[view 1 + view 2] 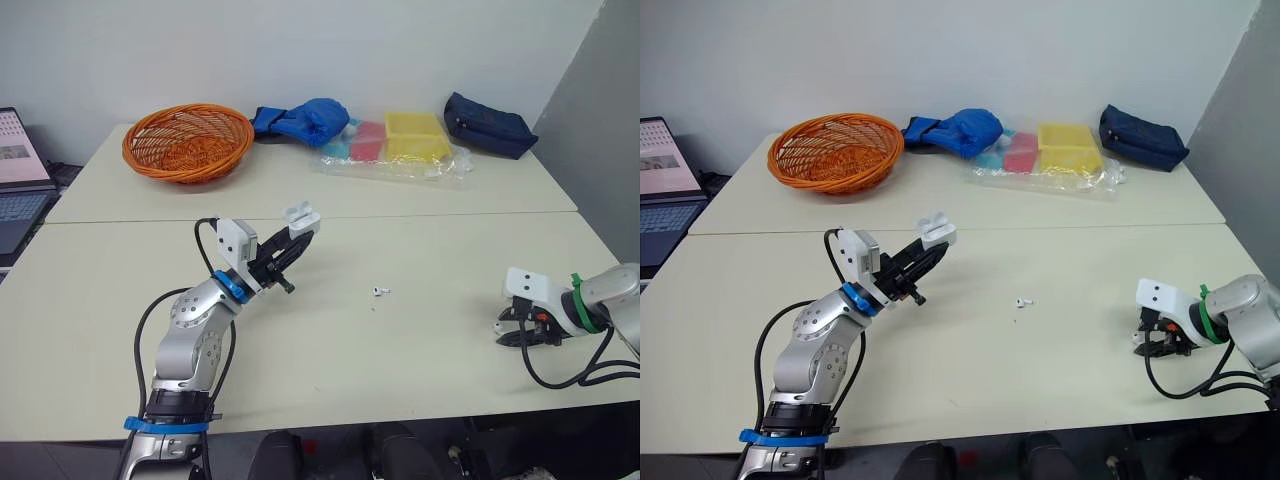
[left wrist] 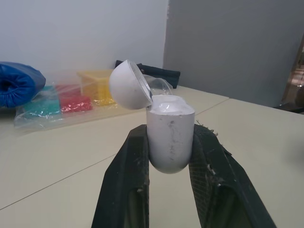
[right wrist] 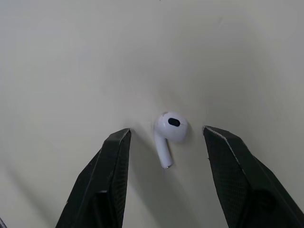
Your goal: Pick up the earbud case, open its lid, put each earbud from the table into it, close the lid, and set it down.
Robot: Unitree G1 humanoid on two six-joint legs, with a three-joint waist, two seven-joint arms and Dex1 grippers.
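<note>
My left gripper (image 1: 296, 236) is raised over the middle-left of the table, shut on the white earbud case (image 2: 169, 135), whose lid (image 2: 129, 85) stands hinged open. One white earbud (image 1: 379, 292) lies on the table a little right of that gripper. Down at the table's right side my right gripper (image 1: 510, 332) is open and lowered to the surface. A second white earbud (image 3: 169, 132) lies flat between its two black fingers (image 3: 110, 166), touching neither.
At the back stand an orange wicker basket (image 1: 188, 141), a blue bundle (image 1: 305, 120), a clear bag with coloured boxes (image 1: 400, 146) and a dark blue pouch (image 1: 488, 124). A laptop (image 1: 20, 180) sits off the table's left edge.
</note>
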